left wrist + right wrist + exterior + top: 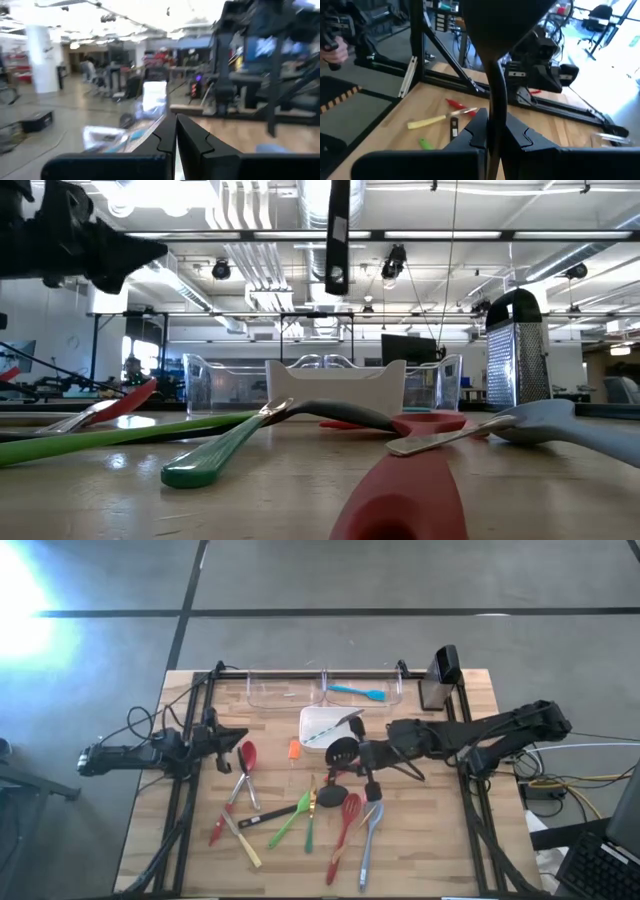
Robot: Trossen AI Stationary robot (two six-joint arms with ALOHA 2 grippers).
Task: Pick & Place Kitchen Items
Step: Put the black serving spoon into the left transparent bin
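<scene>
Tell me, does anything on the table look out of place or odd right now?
Mostly a loose pile: utensils lie crisscrossed at the table's front, like the green spoon and red spatula. The blue spatula sits in a clear bin. The right tool holds a black spatula above the table.

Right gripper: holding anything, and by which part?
Yes. The right gripper is shut on a black utensil's slim handle, its broad head sticking up above the jaws. The left gripper is shut, holding nothing.
</scene>
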